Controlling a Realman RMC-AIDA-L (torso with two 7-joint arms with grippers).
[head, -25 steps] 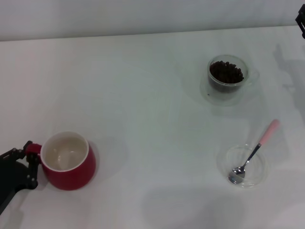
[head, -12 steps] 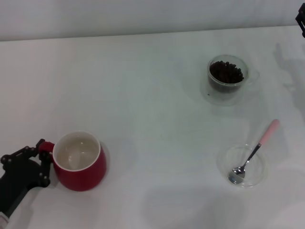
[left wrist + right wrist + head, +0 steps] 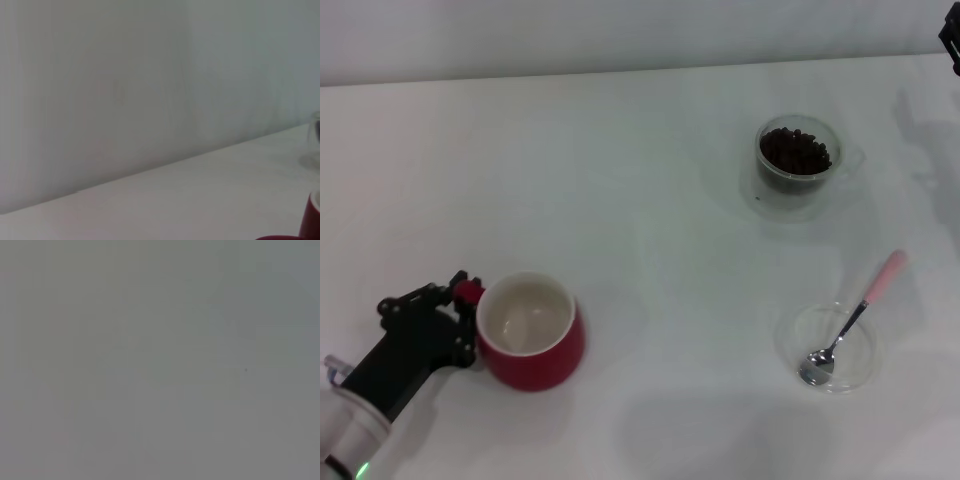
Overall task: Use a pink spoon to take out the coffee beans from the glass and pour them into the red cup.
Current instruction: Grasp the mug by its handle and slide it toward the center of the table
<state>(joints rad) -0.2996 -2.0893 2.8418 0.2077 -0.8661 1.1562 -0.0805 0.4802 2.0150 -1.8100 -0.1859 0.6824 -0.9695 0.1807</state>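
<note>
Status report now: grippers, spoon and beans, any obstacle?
Left gripper shut on red cup handle, near table edge. Right gripper barely in view, far corner. Pink spoon untouched in clear dish; coffee beans in glass. No obstacle between.

Glossy red cup [image 3: 532, 345], clear glass [image 3: 798, 168], shiny metal-bowled pink spoon [image 3: 850, 321].

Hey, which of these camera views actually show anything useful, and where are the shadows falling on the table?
Head view: evenly lit; a soft shadow lies right of the red cup, held at its handle by the left claw, and faint ones beside the glass and dish. Left wrist view: mostly blank wall, cup edge only. Right wrist view: featureless grey, nothing recognisable.
</note>
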